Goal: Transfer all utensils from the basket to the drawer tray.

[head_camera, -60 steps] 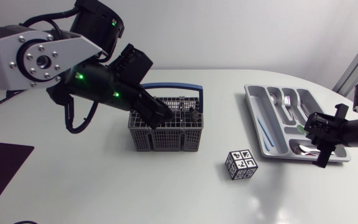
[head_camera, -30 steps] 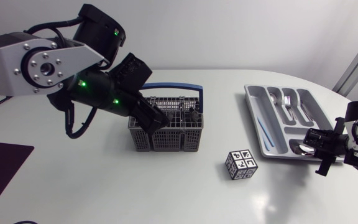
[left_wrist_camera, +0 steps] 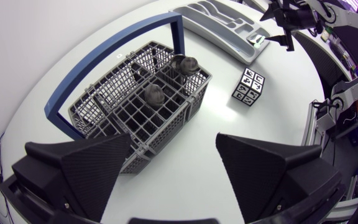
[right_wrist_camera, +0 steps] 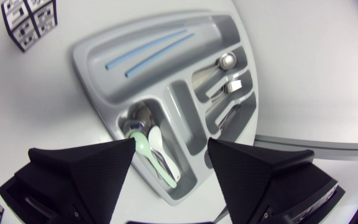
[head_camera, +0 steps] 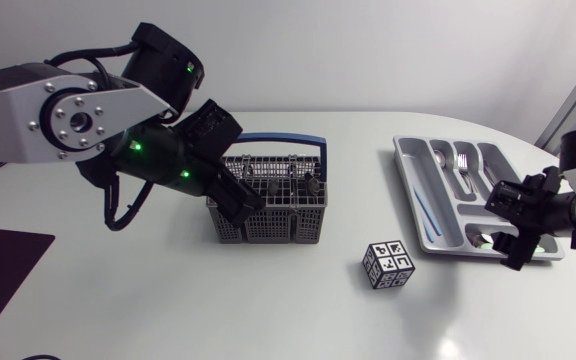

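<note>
Mid-transfer: utensils [left_wrist_camera: 188, 62] sit at the basket's [head_camera: 268, 215] 2 o'clock.
Your left gripper [left_wrist_camera: 173, 143] hangs released at its 8 o'clock, and the right gripper [right_wrist_camera: 171, 144], spread and empty, is over the tray's [head_camera: 413, 175] 5 o'clock. Next, line up the left one over a utensil.

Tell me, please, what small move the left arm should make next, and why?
Probably ease the open, empty left gripper forward and down over the basket, centring on the nearest dark utensil handle: dark handles stand in the basket, ahead of the fingers, none grasped.
</note>
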### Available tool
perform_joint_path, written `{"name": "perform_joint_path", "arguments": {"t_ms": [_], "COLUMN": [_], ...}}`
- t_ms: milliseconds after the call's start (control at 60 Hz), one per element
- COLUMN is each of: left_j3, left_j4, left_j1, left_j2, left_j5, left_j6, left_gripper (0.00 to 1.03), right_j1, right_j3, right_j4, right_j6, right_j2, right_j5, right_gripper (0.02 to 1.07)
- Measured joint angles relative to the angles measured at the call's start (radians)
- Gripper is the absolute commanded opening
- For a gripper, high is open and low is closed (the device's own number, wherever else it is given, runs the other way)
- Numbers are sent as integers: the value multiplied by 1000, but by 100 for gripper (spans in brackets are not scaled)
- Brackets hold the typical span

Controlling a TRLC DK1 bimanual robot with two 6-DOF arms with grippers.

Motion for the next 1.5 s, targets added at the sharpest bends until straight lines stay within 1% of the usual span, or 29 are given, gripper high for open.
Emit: {"name": "perform_joint_path", "arguments": {"t_ms": [100,217,350,483,550,633,700,717,733,817,883,900,1133,1167,1200,1283,1417,1500], "left_j3": [-6,-11,-40,-60,-65,-69,-69,-69,-70,-72,-77,-79,-87,-89,-91,-96,-103,-112], "left_j4": [0,8,18,26,37,48,52,53,53,64,67,68,74,79,79,79,88,94], "left_j1": [-1,-3,-14,-27,-27,-27,-27,-27,-27,-27,-27,-27,-26,-26,-26,-26,-25,-25], "left_j2": [0,0,2,11,14,15,15,15,15,15,15,15,15,15,15,15,16,16], "left_j5": [0,-1,-4,-21,-23,-23,-23,-23,-23,-23,-23,-23,-24,-26,-26,-26,-27,-27], "left_j6": [0,0,4,13,19,23,23,23,23,26,26,27,34,34,34,39,49,52], "left_gripper": [96,96,96,96,96,96,96,96,96,96,96,96,96,96,96,96,96,96], "right_j1": [105,244,394,501,531,557,572,576,577,583,586,587,633,640,648,658,659,659], "right_j3": [63,137,196,289,337,400,448,461,467,500,526,531,595,600,606,616,626,631], "right_j4": [-117,-227,-287,-341,-359,-371,-379,-380,-379,-385,-385,-385,-379,-377,-369,-353,-350,-345], "right_j6": [126,294,459,620,682,747,789,802,808,844,869,876,945,957,969,990,1010,1019], "right_j2": [-25,-27,-19,38,73,126,175,192,201,254,294,302,380,389,400,424,449,457], "right_j5": [-18,-50,-79,-177,-229,-292,-332,-343,-350,-404,-438,-444,-460,-461,-462,-462,-460,-457], "right_gripper": [92,92,92,91,83,78,69,69,63,53,48,48,46,43,37,27,17,14]}}
